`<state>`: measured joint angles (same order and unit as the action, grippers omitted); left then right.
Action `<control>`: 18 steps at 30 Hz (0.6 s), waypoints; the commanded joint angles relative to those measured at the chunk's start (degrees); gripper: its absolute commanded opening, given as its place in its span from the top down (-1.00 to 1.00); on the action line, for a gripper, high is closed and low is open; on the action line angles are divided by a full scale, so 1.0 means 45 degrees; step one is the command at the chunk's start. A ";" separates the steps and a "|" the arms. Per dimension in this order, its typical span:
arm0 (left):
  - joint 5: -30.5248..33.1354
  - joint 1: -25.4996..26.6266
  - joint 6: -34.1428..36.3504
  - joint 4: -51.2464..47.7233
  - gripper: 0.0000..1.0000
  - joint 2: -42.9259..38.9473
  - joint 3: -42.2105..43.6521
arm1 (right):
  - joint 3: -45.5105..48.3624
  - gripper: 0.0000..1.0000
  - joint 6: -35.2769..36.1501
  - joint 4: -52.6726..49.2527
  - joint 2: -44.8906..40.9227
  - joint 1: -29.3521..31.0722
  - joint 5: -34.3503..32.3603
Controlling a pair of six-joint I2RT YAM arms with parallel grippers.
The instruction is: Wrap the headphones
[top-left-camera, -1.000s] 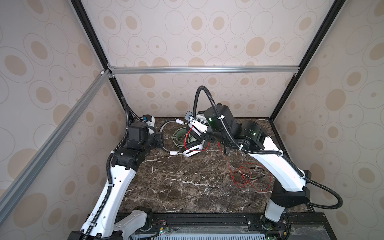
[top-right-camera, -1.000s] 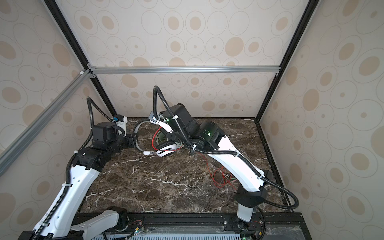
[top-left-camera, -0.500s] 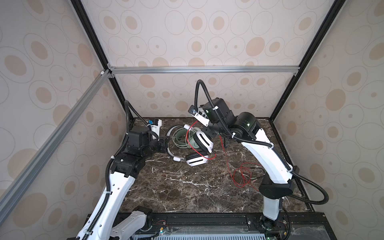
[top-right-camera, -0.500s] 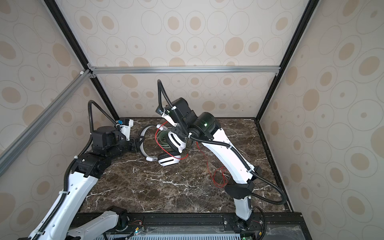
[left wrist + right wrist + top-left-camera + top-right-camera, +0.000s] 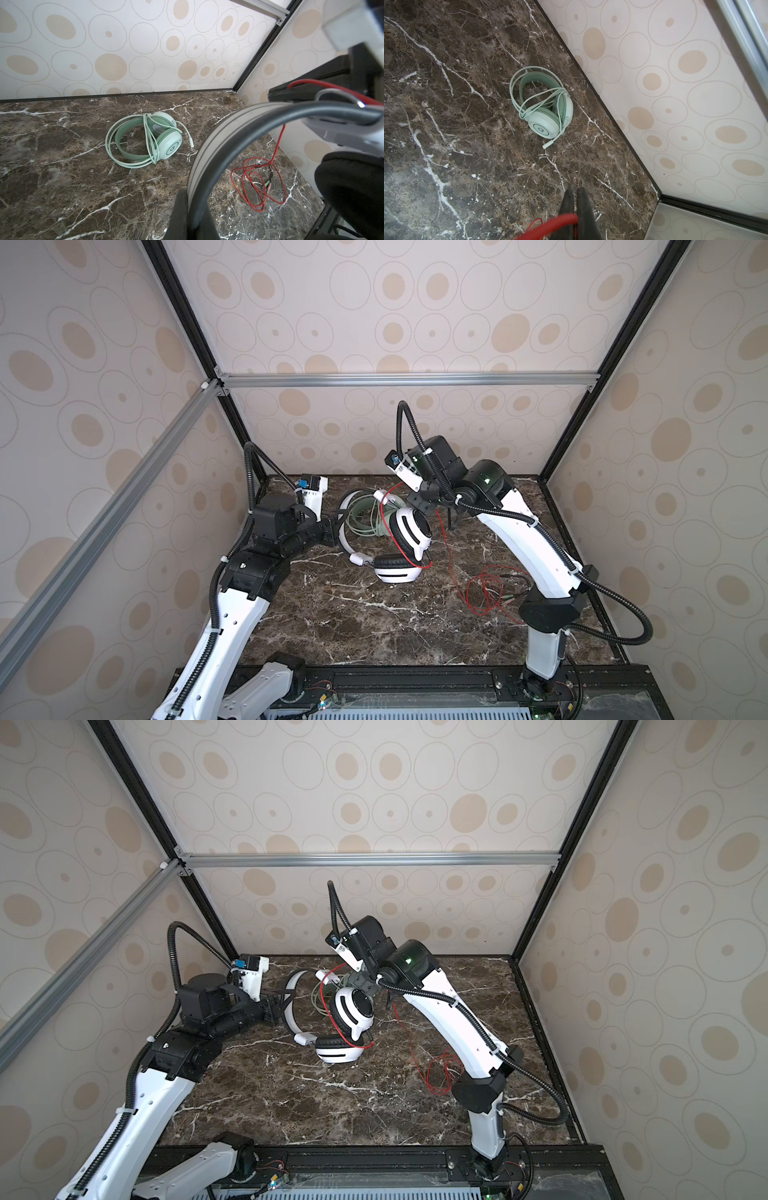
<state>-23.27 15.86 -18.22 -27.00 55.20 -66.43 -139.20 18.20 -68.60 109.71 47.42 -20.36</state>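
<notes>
The white-and-black headphones hang tilted, both ear cups above the marble. My left gripper is shut on their grey headband, seen close in the left wrist view. Their thin red cable loops round the upper ear cup and runs up to my right gripper, which is shut on the red cable. The rest trails down to a loose red heap on the right. The mint-green headphones, cable coiled round them, lie behind near the back wall.
The marble table is walled on three sides; a black frame post stands in the back corner. The mint-green headphones lie close to the back wall. The red heap lies beside the right arm's lower link.
My right gripper has lifted up and back, carrying the red cable, and the arm stands steeper. My left gripper has shifted the headband slightly rightward. Little has moved in the last half second.
</notes>
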 commanded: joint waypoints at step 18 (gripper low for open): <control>-0.1660 0.0048 -0.1971 0.2956 1.00 -0.0235 -0.0314 | 0.3766 0.47 -0.1651 0.2431 -0.2440 -0.1091 0.2266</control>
<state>-27.75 15.86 -23.27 -19.77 55.18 -66.39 -124.95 12.40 -61.19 101.45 43.09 -12.80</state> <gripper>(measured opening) 0.067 0.240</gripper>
